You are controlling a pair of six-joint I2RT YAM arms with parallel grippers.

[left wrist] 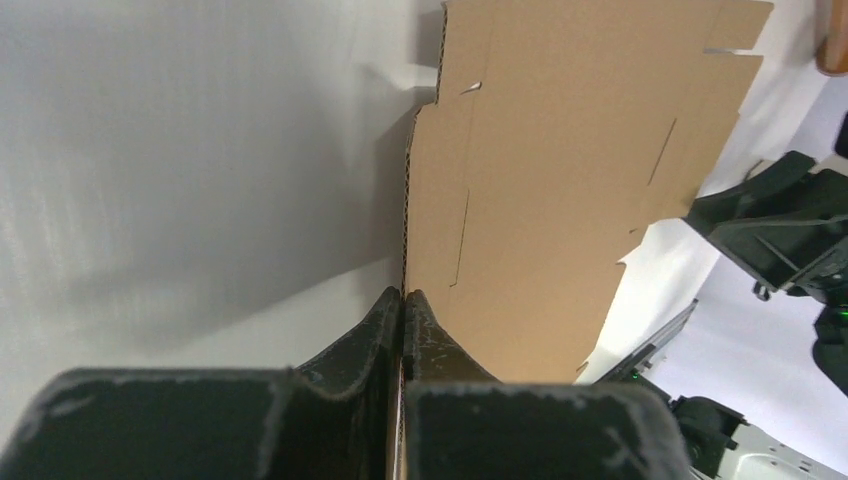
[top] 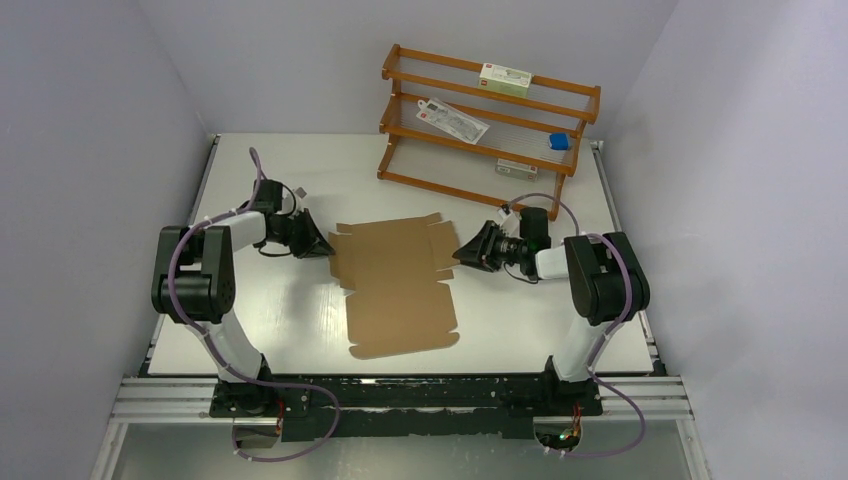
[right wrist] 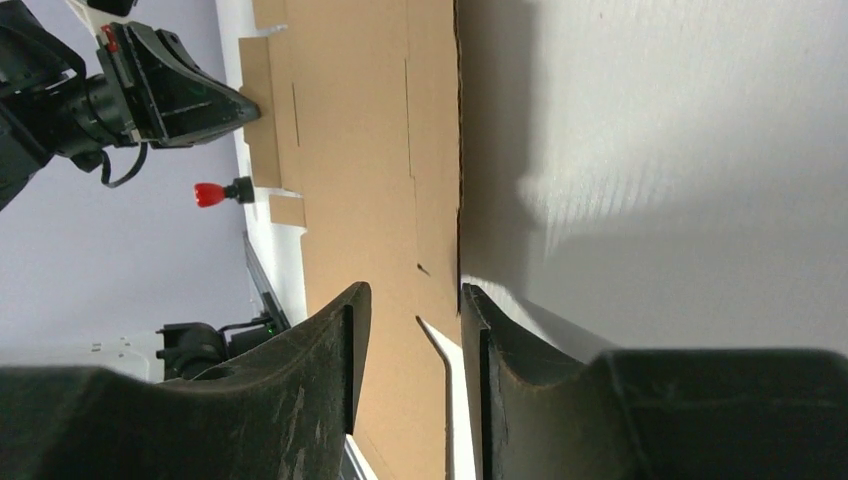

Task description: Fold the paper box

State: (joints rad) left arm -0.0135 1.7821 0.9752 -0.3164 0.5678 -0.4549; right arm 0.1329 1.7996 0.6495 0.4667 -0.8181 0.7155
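Cardboard is laid flat on the table [top: 290,170]: the box [top: 395,290], unfolded. Its left edge is pinched by the left gripper [top: 326,246], fingers pressed together on it; the right edge is straddled by the right gripper [top: 462,251], fingers spread. Light, stiff sheet, judged to bend only at creases, so flaps are best taken at their edges.

Paper box [top: 395,285] flat on table [top: 270,320]; left fingers [left wrist: 375,335] at left edge, right fingers [right wrist: 330,350] right edge; rack [top: 490,120] behind, apparently apart.

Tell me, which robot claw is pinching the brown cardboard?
The left gripper: it is squeezed shut on the edge of the paper box. The right gripper stands open.
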